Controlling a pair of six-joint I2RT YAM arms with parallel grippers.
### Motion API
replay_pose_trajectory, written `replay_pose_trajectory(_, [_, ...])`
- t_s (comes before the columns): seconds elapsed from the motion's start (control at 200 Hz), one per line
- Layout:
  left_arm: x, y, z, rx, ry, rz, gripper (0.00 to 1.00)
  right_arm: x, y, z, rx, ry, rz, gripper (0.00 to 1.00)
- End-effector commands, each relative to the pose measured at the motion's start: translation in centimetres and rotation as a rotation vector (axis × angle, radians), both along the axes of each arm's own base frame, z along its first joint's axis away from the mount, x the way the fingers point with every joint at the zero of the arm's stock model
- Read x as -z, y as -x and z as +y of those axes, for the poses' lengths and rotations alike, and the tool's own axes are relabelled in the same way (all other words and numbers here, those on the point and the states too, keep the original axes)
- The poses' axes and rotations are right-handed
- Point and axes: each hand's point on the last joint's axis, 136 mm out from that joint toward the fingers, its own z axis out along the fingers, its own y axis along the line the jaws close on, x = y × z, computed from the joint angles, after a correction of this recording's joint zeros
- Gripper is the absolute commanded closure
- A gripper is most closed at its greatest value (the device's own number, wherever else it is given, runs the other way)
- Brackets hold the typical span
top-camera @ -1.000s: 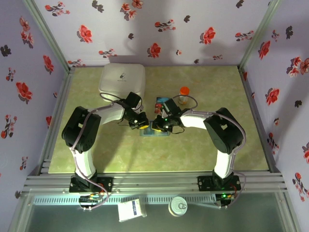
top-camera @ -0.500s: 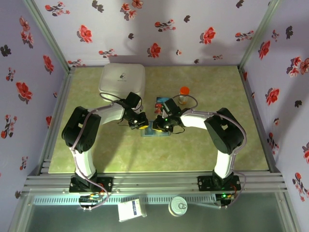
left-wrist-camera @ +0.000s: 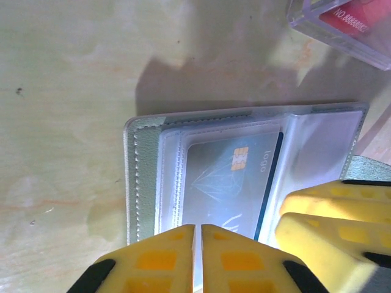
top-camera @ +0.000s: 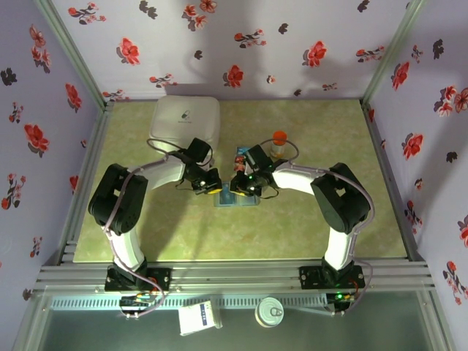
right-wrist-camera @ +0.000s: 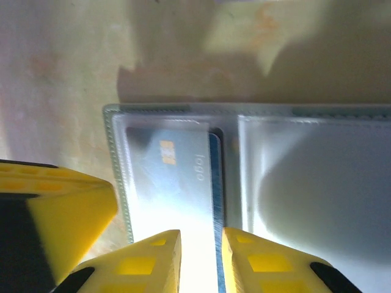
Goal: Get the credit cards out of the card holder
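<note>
The card holder [top-camera: 235, 199] lies open and flat on the table between my two grippers. Its grey-teal cover [left-wrist-camera: 143, 177] frames clear plastic sleeves. One blue-grey credit card [left-wrist-camera: 229, 177] with a gold chip sits inside the left sleeve [right-wrist-camera: 171, 177]. My left gripper [left-wrist-camera: 198, 244] is shut, its tips down on the near edge of that sleeve. My right gripper [right-wrist-camera: 200, 247] stands over the same card with a narrow gap between its jaws, beside the card's dark blue edge. Its yellow fingers [left-wrist-camera: 336, 210] show at the right in the left wrist view. A red card [left-wrist-camera: 351, 18] lies just beyond the holder.
A white rounded box [top-camera: 185, 121] stands at the back left. An orange-capped bottle [top-camera: 278, 143] stands just behind the right gripper, with loose cards [top-camera: 240, 157] to its left. Flowered walls close in three sides.
Both wrists have shifted slightly to the left over the holder. The left jaws have closed a touch more.
</note>
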Motion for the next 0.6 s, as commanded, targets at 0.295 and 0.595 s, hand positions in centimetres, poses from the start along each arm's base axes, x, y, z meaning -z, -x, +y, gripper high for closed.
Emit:
replay_pose_trajectory(0.295, [0.1, 1.2, -0.5, 0.018, 0.079, 0.018, 0.98, -0.4, -0.7, 0.9, -0.016, 0.020, -0.010, 0.76])
replay_pose_trajectory(0.595, [1.1, 1.3, 0.9, 0.037, 0.004, 0.038, 0.99, 0.1, -0.6, 1.0, -0.006, 0.031, 0.002, 0.76])
